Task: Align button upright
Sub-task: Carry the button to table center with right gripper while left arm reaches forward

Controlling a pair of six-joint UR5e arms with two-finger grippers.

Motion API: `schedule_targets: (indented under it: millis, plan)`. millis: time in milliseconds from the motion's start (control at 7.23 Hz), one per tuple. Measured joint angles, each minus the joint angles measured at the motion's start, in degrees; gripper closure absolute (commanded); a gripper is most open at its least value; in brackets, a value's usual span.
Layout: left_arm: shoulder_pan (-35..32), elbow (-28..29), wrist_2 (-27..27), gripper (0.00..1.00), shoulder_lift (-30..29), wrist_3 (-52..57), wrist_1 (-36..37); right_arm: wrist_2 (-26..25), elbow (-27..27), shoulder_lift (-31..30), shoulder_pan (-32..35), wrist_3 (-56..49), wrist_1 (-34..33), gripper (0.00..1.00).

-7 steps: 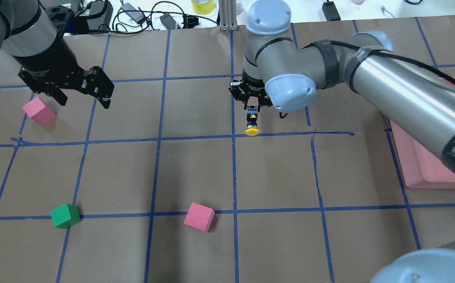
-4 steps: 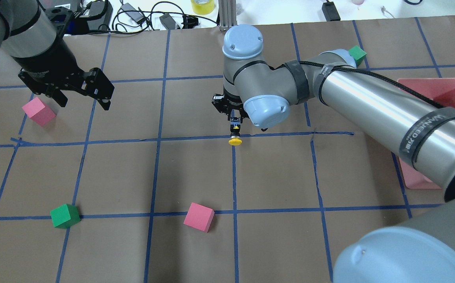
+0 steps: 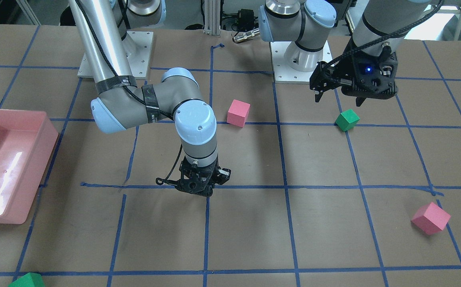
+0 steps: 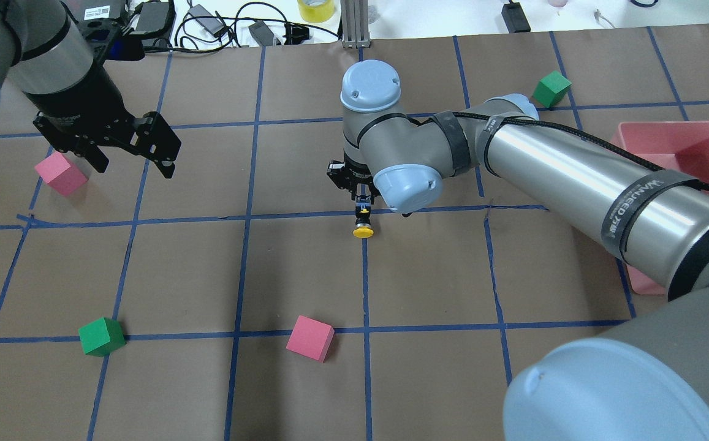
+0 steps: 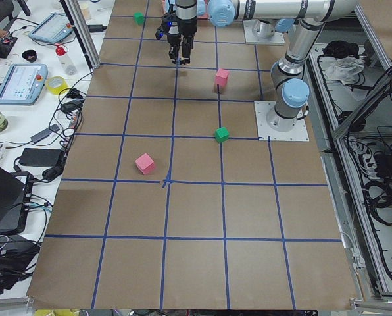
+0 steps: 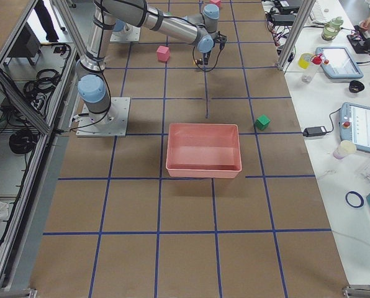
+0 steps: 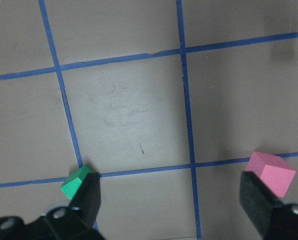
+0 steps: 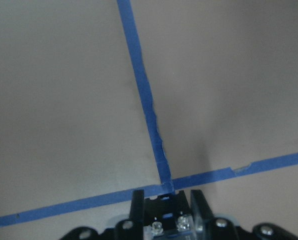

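My right gripper [image 4: 361, 197] points straight down over a crossing of blue tape lines at mid-table and is shut on the button [image 4: 363, 224]. It grips the grey-blue contact block [image 8: 167, 221]. The yellow cap [image 4: 363, 231] hangs below, close to the paper; I cannot tell whether it touches. In the front-facing view the right gripper [image 3: 197, 188] hides the button. My left gripper [image 4: 132, 160] is open and empty above the table's far left, and it also shows in the left wrist view [image 7: 174, 200].
A pink cube [image 4: 60, 173] lies by the left gripper. A green cube [image 4: 102, 336] and another pink cube [image 4: 310, 337] lie near the front. Another green cube [image 4: 551, 88] sits at the far right beside a pink tray [image 4: 691, 144].
My right arm has swung left and a little nearer, carrying the button from right of the vertical tape line onto the crossing. The left gripper has barely shifted.
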Motion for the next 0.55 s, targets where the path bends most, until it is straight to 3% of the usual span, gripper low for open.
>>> schedule_targets:
  millis: [553]
  plan:
    - [-0.49, -5.61, -0.69, 0.00, 6.76, -0.91, -0.72, 0.08, 1.41, 0.06, 0.08, 0.05, -1.26, 0.95]
